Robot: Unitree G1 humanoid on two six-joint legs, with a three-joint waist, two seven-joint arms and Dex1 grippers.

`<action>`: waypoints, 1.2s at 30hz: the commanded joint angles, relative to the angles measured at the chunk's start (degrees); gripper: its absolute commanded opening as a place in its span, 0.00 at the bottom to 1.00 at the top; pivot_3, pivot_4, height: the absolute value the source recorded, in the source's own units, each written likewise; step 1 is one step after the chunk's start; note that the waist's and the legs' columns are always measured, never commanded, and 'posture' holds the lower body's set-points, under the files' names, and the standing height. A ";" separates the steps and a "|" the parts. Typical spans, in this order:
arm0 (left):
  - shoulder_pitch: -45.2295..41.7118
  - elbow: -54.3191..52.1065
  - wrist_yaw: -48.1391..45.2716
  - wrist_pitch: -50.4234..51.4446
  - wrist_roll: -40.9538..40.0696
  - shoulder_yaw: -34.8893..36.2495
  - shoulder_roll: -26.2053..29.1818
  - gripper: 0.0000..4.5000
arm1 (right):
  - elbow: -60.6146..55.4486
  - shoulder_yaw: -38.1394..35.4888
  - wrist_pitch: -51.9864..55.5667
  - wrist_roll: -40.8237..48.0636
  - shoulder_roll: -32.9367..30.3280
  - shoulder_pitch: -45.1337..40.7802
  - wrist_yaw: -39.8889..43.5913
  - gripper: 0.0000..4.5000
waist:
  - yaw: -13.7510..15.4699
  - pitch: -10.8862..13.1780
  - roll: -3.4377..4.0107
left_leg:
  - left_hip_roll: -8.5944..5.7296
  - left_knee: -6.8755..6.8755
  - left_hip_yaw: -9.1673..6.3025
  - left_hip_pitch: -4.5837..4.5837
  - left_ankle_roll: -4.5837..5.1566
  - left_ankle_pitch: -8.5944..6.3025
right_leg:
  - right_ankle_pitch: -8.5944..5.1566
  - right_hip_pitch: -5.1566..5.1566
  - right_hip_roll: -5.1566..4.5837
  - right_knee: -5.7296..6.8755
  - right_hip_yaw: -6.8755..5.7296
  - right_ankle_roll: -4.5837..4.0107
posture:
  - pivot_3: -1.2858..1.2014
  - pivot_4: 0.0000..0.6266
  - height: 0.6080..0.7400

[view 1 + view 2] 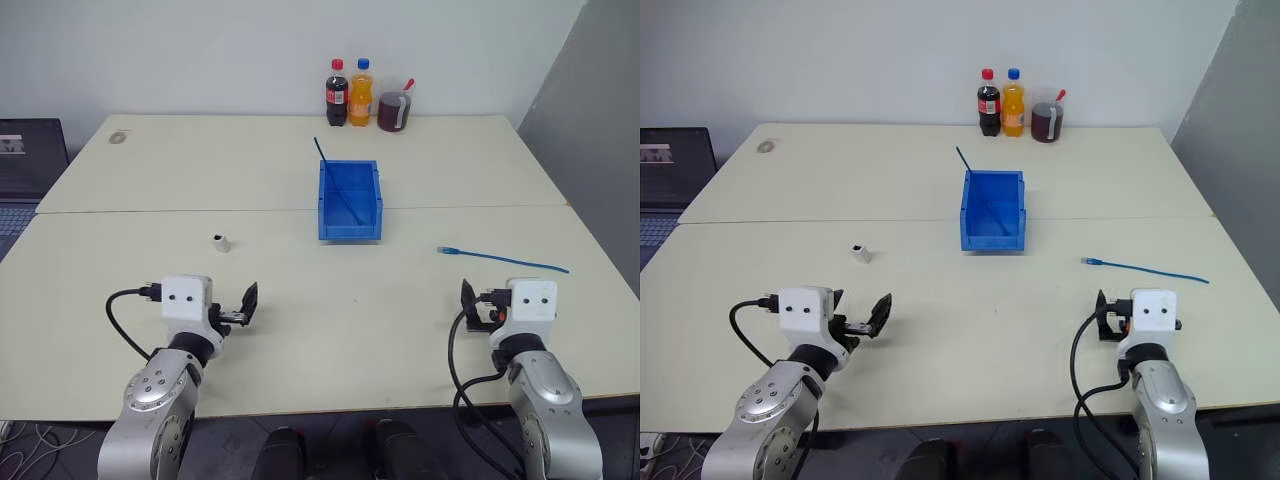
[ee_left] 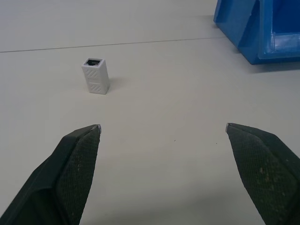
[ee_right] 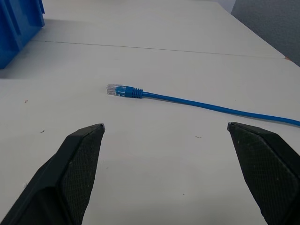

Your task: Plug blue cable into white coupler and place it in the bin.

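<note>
The thin light-blue cable (image 1: 505, 262) lies flat on the table's right side, its clear plug (image 3: 114, 90) pointing toward the bin. The tiny white coupler (image 1: 221, 242) stands upright left of the middle, socket up, also seen close as the coupler (image 2: 95, 75). The bright-blue bin (image 1: 350, 229) sits at the table's centre. My left gripper (image 2: 162, 126) hovers open near the front edge, short of the coupler. My right gripper (image 3: 165, 124) is open too, just short of the cable. Neither holds anything.
A darker blue thin cable (image 1: 336, 180) leans in the bin and sticks out past its far rim. Two bottles (image 1: 349, 94) and a cup of dark drink (image 1: 392, 111) stand at the far edge. A laptop (image 1: 28, 160) sits off the left side.
</note>
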 commanded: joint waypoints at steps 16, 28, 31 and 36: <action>0.81 0.17 -2.47 -1.52 -0.73 1.39 1.59 1.00 | -0.49 -0.52 -0.66 1.92 -2.66 -1.16 1.52 1.00 | 0.02 0.00 0.00 | 0.00 0.00 -0.02 0.00 0.00 0.00 | -0.01 0.00 0.00 0.00 0.00 -0.02 | 0.52 0.24 1.00; -1.13 2.62 -5.67 -2.77 -0.22 1.68 4.80 1.00 | -0.01 -1.03 -0.50 2.70 -4.05 -1.25 1.13 1.00 | 0.01 0.00 0.00 | 0.00 -0.01 -0.02 0.00 0.00 0.00 | -0.02 0.00 0.00 -0.01 -0.01 -0.03 | 0.52 0.24 1.00; -3.24 4.56 -8.51 -2.90 -1.21 2.99 7.58 1.00 | 0.26 -1.98 -0.01 3.51 -5.43 -2.07 2.20 1.00 | 0.02 0.00 0.00 | 0.00 -0.01 -0.04 0.00 0.00 0.00 | -0.02 0.00 0.00 -0.01 -0.02 -0.04 | 0.52 0.24 1.00; -18.21 13.98 -25.50 -5.11 -3.74 -3.43 18.39 1.00 | 13.94 -6.83 -0.37 9.96 -19.75 -13.22 16.33 1.00 | 0.10 0.09 -0.03 | -0.04 0.03 -0.03 0.06 0.01 0.00 | 0.00 0.04 0.03 0.03 -0.19 -0.04 | 0.52 0.24 1.00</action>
